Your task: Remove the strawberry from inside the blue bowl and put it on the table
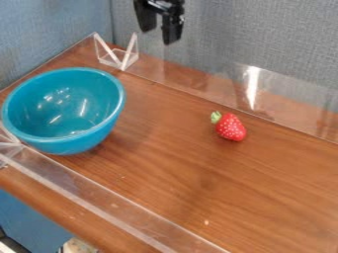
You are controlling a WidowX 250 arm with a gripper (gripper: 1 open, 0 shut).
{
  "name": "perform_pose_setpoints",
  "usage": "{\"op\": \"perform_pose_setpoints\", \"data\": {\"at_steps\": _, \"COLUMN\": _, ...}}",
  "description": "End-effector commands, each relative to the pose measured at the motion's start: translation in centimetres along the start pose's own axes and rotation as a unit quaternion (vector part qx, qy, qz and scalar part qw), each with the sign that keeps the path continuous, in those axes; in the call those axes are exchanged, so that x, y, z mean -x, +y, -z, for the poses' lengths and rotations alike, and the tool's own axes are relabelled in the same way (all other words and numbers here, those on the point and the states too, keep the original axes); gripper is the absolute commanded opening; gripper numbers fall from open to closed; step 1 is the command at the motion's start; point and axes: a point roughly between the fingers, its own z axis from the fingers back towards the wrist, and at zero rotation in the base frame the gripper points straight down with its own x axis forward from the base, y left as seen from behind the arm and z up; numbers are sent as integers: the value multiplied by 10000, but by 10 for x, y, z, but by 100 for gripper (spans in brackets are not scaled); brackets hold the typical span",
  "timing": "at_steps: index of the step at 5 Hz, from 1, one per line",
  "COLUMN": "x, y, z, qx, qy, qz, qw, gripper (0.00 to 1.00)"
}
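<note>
Bowl (62,111) is sitting at nine o'clock on the table (158,188), and we are seeing only bare blue inside it. At twelve o'clock we are watching the gripper (160,38) hovering over the far edge, its fingers standing apart. At three o'clock, well apart from the bowl, the strawberry (228,126) is lying on the wood, leafy cap pointing toward ten o'clock.
</note>
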Motion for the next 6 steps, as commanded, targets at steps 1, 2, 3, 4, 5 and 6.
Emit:
{"op": "perform_pose_setpoints", "data": {"at_steps": 1, "x": 2, "y": 3, "z": -35, "qx": -309, "qy": -385, "qz": 373, "qw": 9981, "gripper": 100}}
{"op": "perform_pose_setpoints", "data": {"at_steps": 2, "x": 4, "y": -2, "z": -32, "qx": -262, "qy": -380, "qz": 732, "qw": 9962, "gripper": 100}}
{"op": "perform_pose_setpoints", "data": {"at_steps": 3, "x": 4, "y": 1, "z": -27, "qx": -376, "qy": -356, "qz": 315, "qw": 9982, "gripper": 100}}
{"op": "perform_pose_setpoints", "data": {"at_steps": 4, "x": 4, "y": 3, "z": -21, "qx": -486, "qy": -331, "qz": -112, "qw": 9982, "gripper": 100}}
{"op": "perform_pose_setpoints", "data": {"at_steps": 5, "x": 9, "y": -1, "z": -12, "qx": -500, "qy": -344, "qz": -45, "qw": 9981, "gripper": 100}}
{"op": "perform_pose_setpoints", "data": {"at_steps": 6, "x": 14, "y": -6, "z": -2, "qx": -500, "qy": -379, "qz": 35, "qw": 9980, "gripper": 100}}
